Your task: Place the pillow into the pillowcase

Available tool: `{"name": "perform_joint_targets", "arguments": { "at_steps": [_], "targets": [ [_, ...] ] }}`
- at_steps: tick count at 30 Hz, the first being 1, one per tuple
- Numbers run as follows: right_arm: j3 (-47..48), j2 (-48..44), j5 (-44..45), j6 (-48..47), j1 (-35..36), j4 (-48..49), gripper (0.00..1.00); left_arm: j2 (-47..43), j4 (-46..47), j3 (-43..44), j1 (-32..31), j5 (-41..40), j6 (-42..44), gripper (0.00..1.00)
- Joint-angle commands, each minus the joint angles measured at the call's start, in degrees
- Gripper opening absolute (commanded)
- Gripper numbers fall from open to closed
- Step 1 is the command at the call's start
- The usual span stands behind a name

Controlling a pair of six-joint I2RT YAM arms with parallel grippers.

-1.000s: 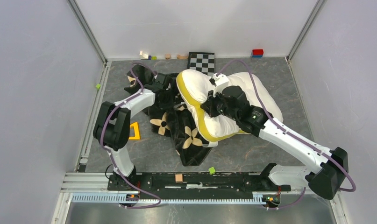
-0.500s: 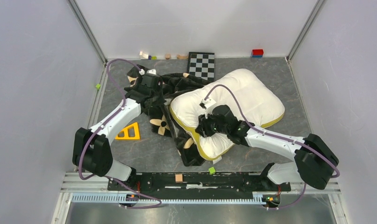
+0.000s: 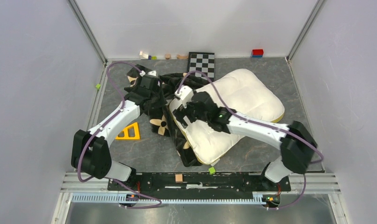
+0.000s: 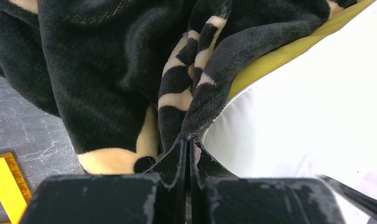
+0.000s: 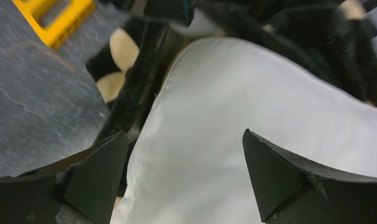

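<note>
The cream-white pillow (image 3: 245, 95) lies flat in the middle of the table, its left end resting on the black flower-print pillowcase (image 3: 164, 125). My left gripper (image 3: 158, 95) is shut on a bunched fold of the pillowcase (image 4: 107, 70), right beside the pillow's yellow band (image 4: 280, 53). My right gripper (image 3: 179, 112) hovers over the pillow's left end. Its jaws stand wide open in the right wrist view (image 5: 184, 132), with only white pillow (image 5: 252, 102) below them and pillowcase (image 5: 144, 93) along the left edge.
A yellow triangle (image 3: 129, 132) lies left of the pillowcase. A checkered board (image 3: 201, 62) and small blocks (image 3: 144, 55) sit at the back wall, with a red-blue block (image 3: 257, 52) further right. A green cube (image 3: 212, 170) and a wooden block (image 3: 179, 178) lie by the near rail.
My right gripper let go of the pillow, opened wide and moved back-left to its left end. The folded pillow flattened out. My left gripper kept its grip on the pillowcase.
</note>
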Motion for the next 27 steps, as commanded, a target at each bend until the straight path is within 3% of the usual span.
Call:
{"name": "perform_joint_targets", "arguments": {
  "at_steps": [1,5,6,8,9,10,11,16,20,24,27],
  "targets": [
    [2.7,9.5,2.7,-3.2,1.6,-2.7,0.98,-2.6,1.9,1.5,0.1,2.1,-2.3,0.02],
    [2.9,13.8,8.9,-1.0,1.4,-2.3,0.98,-3.4,0.6,2.9,0.1,2.7,-2.2,0.02],
    [3.3,14.4,11.0,0.9,1.3,-2.6,0.94,-3.8,0.3,3.1,0.1,3.1,-2.1,0.02],
    [4.7,15.1,12.7,2.7,0.7,-4.4,0.61,-4.8,0.1,3.2,0.1,3.6,-2.1,0.02],
    [5.3,14.6,13.7,4.0,0.3,-5.2,0.34,-5.4,0.0,3.1,0.1,3.6,-2.2,0.03],
    [6.2,13.5,13.7,5.2,-0.3,-6.3,0.15,-6.0,0.0,3.0,0.1,5.6,-2.3,0.03],
    [7.5,12.5,12.3,6.4,-1.0,-7.7,0.03,-6.3,0.0,3.0,0.0,6.8,-2.4,0.02],
    [16.6,5.0,1.9,13.0,-3.4,-12.6,0.0,-6.7,-0.2,5.0,-4.0,10.5,-2.3,0.02],
    [22.7,9.6,-3.4,15.2,-4.2,-13.8,0.0,-7.9,-1.1,7.3,-8.9,9.5,-3.0,0.02],
    [14.5,13.1,-11.7,24.7,-9.8,-1.9,0.0,-11.6,-2.9,9.3,-12.5,8.6,-4.6,0.02],
    [8.7,14.3,-12.1,31.7,-14.2,6.2,0.0,-16.1,-3.0,9.3,-14.6,8.7,-7.8,0.03]
  ]
}}
